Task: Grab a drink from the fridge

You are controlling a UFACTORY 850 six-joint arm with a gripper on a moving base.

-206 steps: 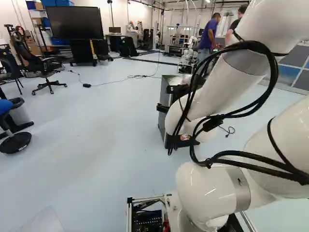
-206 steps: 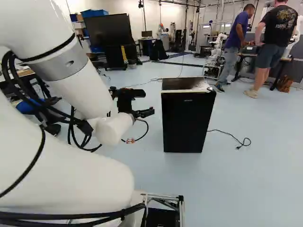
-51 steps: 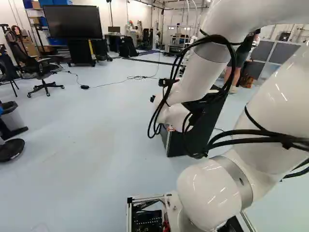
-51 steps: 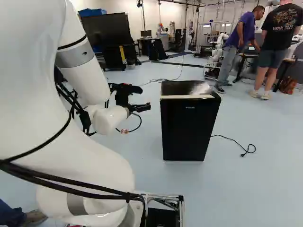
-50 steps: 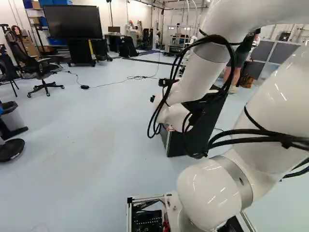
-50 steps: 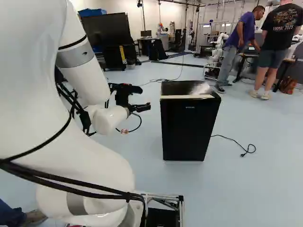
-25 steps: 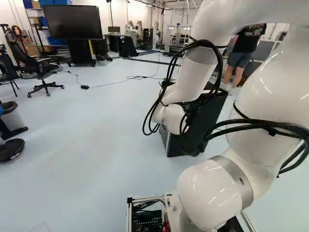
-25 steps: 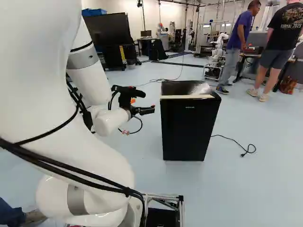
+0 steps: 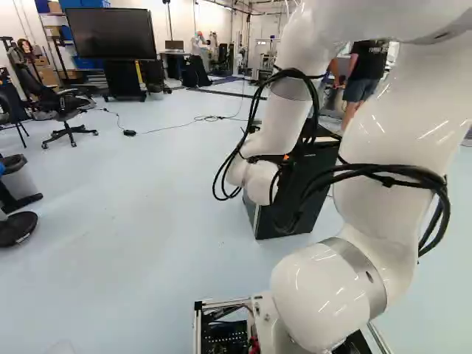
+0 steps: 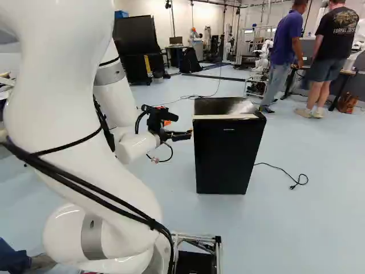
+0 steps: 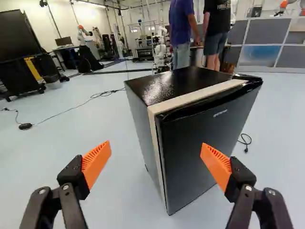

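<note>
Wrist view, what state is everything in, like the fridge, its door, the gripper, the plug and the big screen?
Fridge: upright on the floor.
Fridge door: looks shut.
Gripper: open, nothing between its fingers.
Plug: lying loose on the floor, not plugged in.
Big screen: dark.

In the right base view, a black boxy fridge [image 10: 225, 157] stands on the smooth pale-blue floor [image 10: 285, 228], a thin black cord [image 10: 274, 166] to its right, a broad black screen [image 10: 134, 35] behind, leftward.
</note>
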